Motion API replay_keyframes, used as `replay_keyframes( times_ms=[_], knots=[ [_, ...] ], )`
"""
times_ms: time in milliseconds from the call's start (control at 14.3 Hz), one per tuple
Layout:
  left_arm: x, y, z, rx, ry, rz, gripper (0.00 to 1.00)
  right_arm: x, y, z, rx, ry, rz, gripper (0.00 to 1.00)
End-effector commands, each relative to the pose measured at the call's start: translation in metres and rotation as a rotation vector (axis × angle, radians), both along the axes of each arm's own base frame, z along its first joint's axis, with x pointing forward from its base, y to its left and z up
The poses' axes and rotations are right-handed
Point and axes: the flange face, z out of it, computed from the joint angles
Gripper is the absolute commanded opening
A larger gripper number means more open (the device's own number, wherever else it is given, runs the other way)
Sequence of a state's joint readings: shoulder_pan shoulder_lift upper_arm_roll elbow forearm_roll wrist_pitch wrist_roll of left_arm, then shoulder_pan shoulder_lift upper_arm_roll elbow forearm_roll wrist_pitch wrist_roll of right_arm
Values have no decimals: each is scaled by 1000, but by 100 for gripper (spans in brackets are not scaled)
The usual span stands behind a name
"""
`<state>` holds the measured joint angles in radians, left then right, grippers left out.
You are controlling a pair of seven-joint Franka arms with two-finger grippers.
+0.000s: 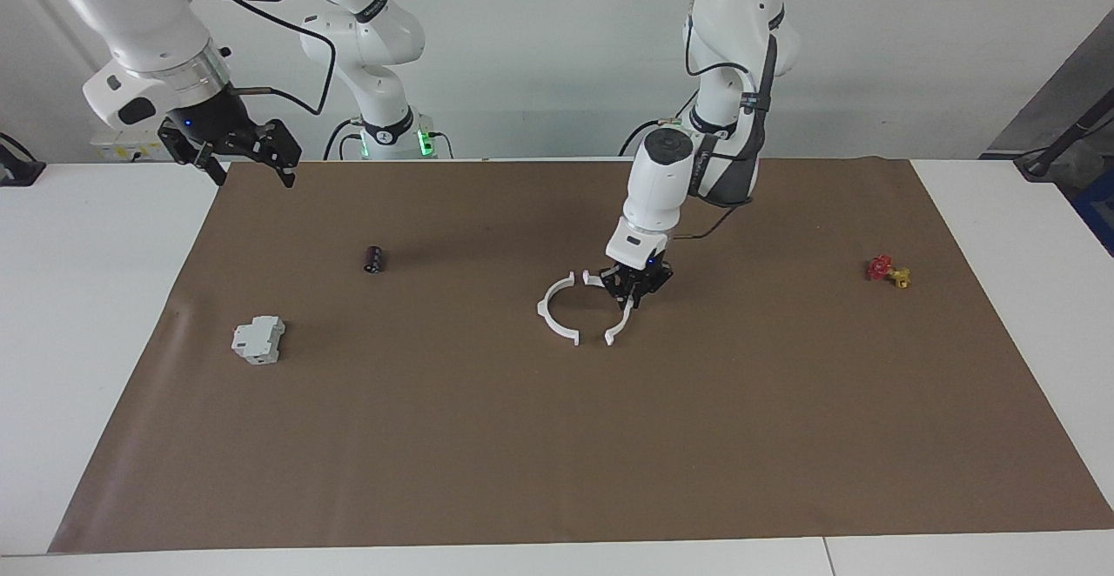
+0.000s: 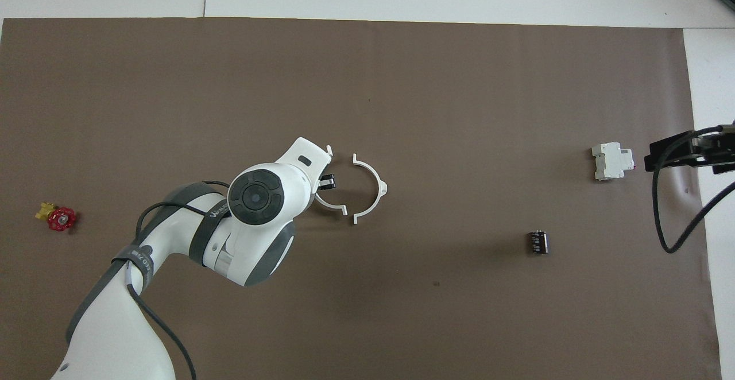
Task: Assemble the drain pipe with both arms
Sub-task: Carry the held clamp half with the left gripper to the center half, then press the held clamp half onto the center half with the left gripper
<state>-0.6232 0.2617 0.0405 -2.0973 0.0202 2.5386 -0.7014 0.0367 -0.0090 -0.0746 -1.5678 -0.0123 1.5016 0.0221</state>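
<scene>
The desk (image 1: pixel 104 315) carried a brown mat (image 1: pixel 557 437), with both pipe halves lying at its middle. The left arm (image 1: pixel 687 176) reached down there, while the right arm (image 1: pixel 148 45) waited, raised over the mat's edge at its own end. The left pincer (image 1: pixel 638 291) sat low on one pipe half (image 1: pixel 620 324); whether its fingers had closed on it could not be told. The right pincer (image 1: pixel 248 158) hung with fingers spread wide, holding nothing. The other pipe half (image 1: pixel 557 311) lay just beside the first, tabbed ends facing but not joined. A white block (image 1: pixel 258 338), a dark cylinder (image 1: pixel 373 258) and a red valve (image 1: pixel 886 270) lay well apart. Risk, in my judgement: a thin arc gripped off-centre could pivot or skid, nudging its partner out of line.
</scene>
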Motion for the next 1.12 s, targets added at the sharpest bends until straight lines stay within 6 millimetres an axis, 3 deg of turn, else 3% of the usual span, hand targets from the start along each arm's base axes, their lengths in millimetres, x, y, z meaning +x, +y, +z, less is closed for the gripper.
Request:
replay_keyframes(
  times_ms=[0, 490, 1050],
  knots=[
    [8, -7, -1, 44, -3, -25, 0, 1, -2, 0, 1, -13, -12, 100],
    [15, -4, 8, 108, 18, -47, 0, 1, -3, 0, 1, -13, -13, 100],
    [11, -12, -9, 159, -50, -146, 0, 1, -3, 0, 1, -14, -15, 100]
  ],
)
